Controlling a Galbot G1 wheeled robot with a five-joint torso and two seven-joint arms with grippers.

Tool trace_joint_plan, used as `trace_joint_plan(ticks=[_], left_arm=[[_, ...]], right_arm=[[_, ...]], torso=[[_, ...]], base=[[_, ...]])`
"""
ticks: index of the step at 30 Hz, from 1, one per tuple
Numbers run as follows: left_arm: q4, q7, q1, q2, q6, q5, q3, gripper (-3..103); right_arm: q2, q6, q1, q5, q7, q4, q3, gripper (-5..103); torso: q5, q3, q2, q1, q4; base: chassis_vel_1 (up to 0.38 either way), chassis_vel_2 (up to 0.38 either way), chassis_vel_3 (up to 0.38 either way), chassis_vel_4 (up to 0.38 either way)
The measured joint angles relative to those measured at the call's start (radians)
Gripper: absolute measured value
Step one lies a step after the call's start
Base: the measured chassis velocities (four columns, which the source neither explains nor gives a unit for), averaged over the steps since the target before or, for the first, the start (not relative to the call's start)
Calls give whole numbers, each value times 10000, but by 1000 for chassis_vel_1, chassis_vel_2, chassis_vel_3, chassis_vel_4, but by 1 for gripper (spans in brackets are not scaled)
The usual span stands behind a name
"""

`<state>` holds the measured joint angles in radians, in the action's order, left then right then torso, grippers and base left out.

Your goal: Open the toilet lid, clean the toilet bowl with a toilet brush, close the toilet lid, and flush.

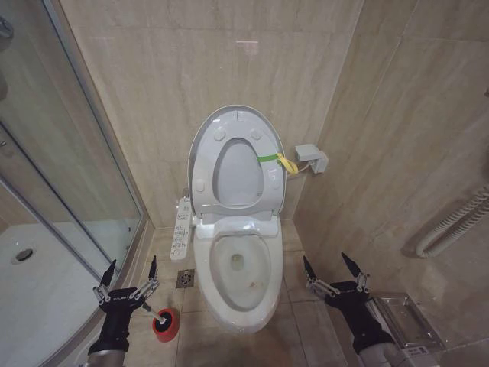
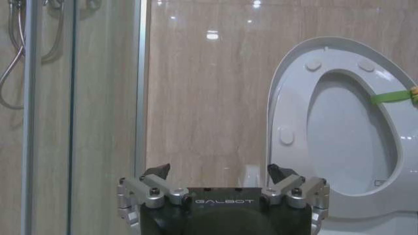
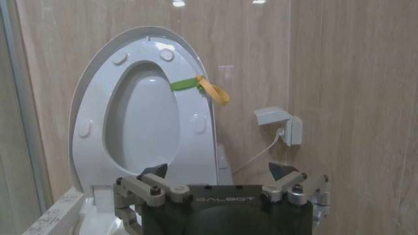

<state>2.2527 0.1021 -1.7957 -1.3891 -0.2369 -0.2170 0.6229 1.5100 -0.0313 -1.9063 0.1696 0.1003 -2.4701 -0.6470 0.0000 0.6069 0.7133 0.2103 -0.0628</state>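
"GALBOT" on both spread claws, left claw (image 1: 131, 277), right claw (image 1: 333, 267), flanking toilet bowl (image 1: 238, 302).

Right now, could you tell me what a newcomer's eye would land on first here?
The toilet lid stands raised against the back wall, a yellow-green strap tied at its side. Below it the toilet bowl lies open. The left tool and right tool flank it, both open, with the toilet brush beneath the left.

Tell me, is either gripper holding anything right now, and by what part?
Nothing is held. The left gripper and right gripper are both open and empty; the toilet brush sits in its red holder.
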Motion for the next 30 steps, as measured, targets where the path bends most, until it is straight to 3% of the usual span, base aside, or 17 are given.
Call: trace_joint_plan(ticks=[30], left_arm=[[0, 0, 0, 0, 0, 0, 0, 100]], right_arm=[[0, 0, 0, 0, 0, 0, 0, 100]], torso=[[0, 0, 0, 0, 0]], base=[[0, 0, 0, 0]])
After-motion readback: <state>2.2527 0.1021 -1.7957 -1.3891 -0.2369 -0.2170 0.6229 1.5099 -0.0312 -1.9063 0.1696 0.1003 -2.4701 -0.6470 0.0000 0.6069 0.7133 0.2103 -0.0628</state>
